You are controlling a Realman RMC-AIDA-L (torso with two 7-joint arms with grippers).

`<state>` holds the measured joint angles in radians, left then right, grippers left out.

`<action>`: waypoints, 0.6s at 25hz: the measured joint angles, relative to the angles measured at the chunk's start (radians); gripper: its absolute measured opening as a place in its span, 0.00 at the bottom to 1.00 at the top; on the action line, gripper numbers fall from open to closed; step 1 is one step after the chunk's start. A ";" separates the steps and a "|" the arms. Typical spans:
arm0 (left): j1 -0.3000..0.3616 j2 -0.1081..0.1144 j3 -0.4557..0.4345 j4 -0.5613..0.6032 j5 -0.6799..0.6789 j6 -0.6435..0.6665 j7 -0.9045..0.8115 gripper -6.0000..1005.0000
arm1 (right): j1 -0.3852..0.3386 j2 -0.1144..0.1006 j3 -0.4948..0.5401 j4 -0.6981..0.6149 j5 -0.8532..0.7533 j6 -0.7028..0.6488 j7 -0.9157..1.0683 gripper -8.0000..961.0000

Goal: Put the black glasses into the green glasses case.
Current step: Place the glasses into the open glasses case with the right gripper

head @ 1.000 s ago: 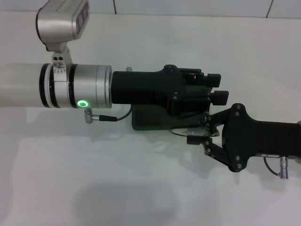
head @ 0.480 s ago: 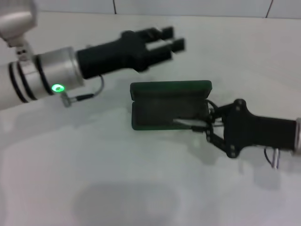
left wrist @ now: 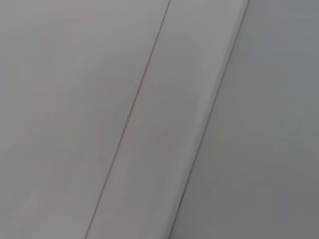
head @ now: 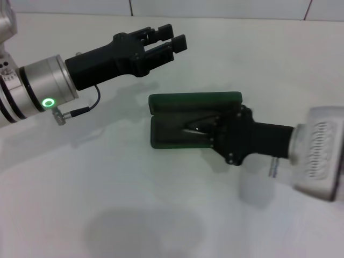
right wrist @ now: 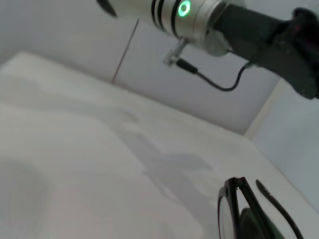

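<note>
Open green case (head: 177, 101) on the white table (head: 107, 204), lid upright at the far side, tray toward the robot, with the black glasses (head: 198, 128) held above the tray and folded temple arms visible in the right wrist view (right wrist: 244, 209). Right gripper (head: 214, 134) low over the tray's right end at the glasses, fingers closed on them. Left gripper (head: 171, 41) raised above the table beyond and left of the case, fingers parted, grasping nothing.
</note>
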<state>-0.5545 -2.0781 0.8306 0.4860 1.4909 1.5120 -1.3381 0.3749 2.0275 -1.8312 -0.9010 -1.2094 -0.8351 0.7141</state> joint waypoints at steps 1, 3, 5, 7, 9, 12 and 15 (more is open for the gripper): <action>0.001 0.001 0.000 0.000 0.000 0.000 0.000 0.53 | -0.010 -0.001 -0.042 -0.039 -0.001 0.061 0.004 0.14; 0.001 0.004 0.000 -0.001 0.001 0.000 0.000 0.53 | -0.020 -0.002 -0.121 -0.093 -0.002 0.174 0.010 0.14; 0.001 0.007 -0.001 -0.004 0.004 -0.001 -0.002 0.53 | -0.019 -0.001 -0.176 -0.111 -0.002 0.267 0.011 0.14; -0.002 0.007 0.000 -0.005 0.006 -0.001 -0.010 0.53 | -0.014 0.000 -0.235 -0.125 0.002 0.368 0.011 0.14; -0.005 0.007 0.002 -0.003 0.006 -0.001 -0.020 0.53 | -0.007 0.000 -0.301 -0.137 0.008 0.484 0.015 0.14; -0.002 0.007 0.003 0.000 0.007 -0.001 -0.025 0.54 | 0.005 0.000 -0.360 -0.145 0.010 0.561 0.047 0.15; 0.001 0.007 0.005 0.000 0.008 -0.001 -0.025 0.54 | 0.010 0.000 -0.372 -0.146 0.010 0.570 0.077 0.15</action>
<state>-0.5534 -2.0709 0.8352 0.4863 1.4990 1.5108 -1.3634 0.3850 2.0278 -2.2028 -1.0472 -1.1994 -0.2651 0.7912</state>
